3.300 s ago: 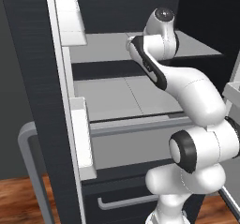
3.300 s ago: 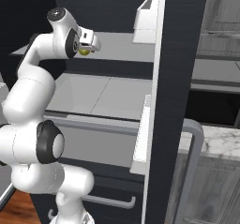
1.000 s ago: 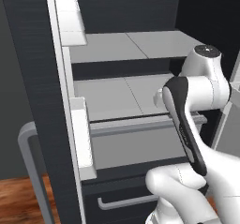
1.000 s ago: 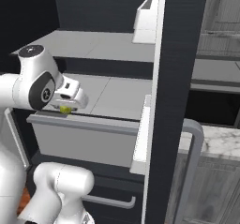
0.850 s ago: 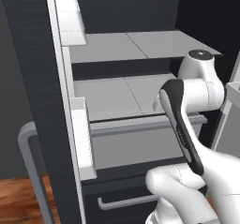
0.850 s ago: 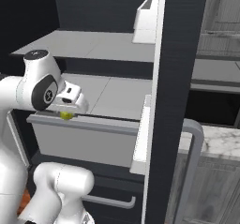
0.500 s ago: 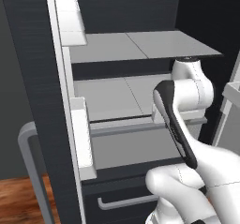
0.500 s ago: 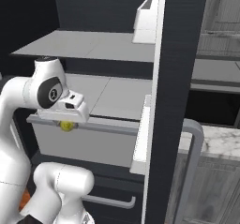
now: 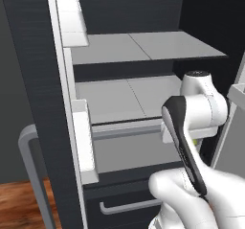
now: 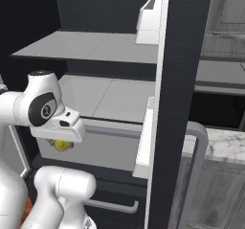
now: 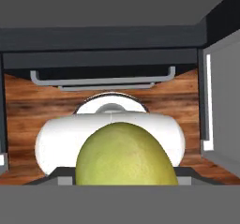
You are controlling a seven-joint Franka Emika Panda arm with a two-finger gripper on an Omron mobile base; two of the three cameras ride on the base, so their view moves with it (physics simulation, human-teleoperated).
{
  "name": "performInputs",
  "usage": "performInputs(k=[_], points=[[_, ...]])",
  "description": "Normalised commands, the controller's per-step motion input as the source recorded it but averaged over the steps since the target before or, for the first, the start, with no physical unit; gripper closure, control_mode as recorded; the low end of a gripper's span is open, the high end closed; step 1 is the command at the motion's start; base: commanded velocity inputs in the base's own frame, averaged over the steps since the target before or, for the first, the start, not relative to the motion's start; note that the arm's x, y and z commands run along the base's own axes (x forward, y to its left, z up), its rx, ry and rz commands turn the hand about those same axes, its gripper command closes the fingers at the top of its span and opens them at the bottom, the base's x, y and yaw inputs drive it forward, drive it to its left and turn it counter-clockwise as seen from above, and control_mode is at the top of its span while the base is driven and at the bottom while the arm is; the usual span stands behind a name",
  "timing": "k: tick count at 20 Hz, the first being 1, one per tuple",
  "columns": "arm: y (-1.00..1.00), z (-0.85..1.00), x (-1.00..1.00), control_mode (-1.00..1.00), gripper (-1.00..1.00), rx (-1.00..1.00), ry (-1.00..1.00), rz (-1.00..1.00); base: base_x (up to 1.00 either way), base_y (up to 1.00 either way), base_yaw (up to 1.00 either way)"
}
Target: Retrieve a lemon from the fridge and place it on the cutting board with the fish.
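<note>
A: Where is the lemon (image 11: 123,155) at this point?

B: In the robot's hand (image 10: 62,144), out in front of the fridge (image 10: 177,79), below the level of the pale shelves (image 9: 139,48). The hand view has it large and close at the bottom of the frame, and the right base view shows a small yellow spot tucked under the white wrist.

A: So the hand has closed on it?

B: It looks that way. The fingers show on both sides of the fruit in the hand view, pressed against it, and the lemon hangs under a downward-pointing hand with nothing beneath it, which reads as a grip on the lemon.

A: What could go wrong from here?

B: Mostly losing it. A round, smooth fruit pinched between two narrow fingers can roll out if the arm swings fast or the wrist turns sharply on the way to the cutting board. A drop here would send it onto the wooden floor (image 11: 28,106) near the lower drawer handle (image 11: 101,80).

A: Anything else?

B: The open door (image 10: 179,41) stands close on the right, and the arm is folded tight against the fridge front. A wide swing could clip the door's edge or its bins (image 10: 152,17) and jar the lemon loose.
</note>
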Motion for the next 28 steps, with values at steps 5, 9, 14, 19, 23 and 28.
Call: performInputs(k=[5,9,14,19,23,28], points=[[0.0,-0.15,-0.52,-1.0,1.0,0.0,-0.13,0.0,0.0,0.0,0.0],[0.0,-0.1,-0.05,-1.0,1.0,0.0,-0.02,0.0,0.0,0.0,0.0],[0.0,0.0,0.0,-1.0,1.0,0.0,0.0,0.0,0.0,0.0,0.0],[0.0,-0.05,-0.01,-1.0,1.0,0.0,0.0,0.0,0.0,0.0,0.0],[0.01,-0.1,-0.22,1.0,1.0,0.0,0.0,0.0,-0.28,0.02,0.0],[0.0,0.0,0.0,1.0,1.0,0.0,0.0,0.0,-0.7,0.02,0.0]])
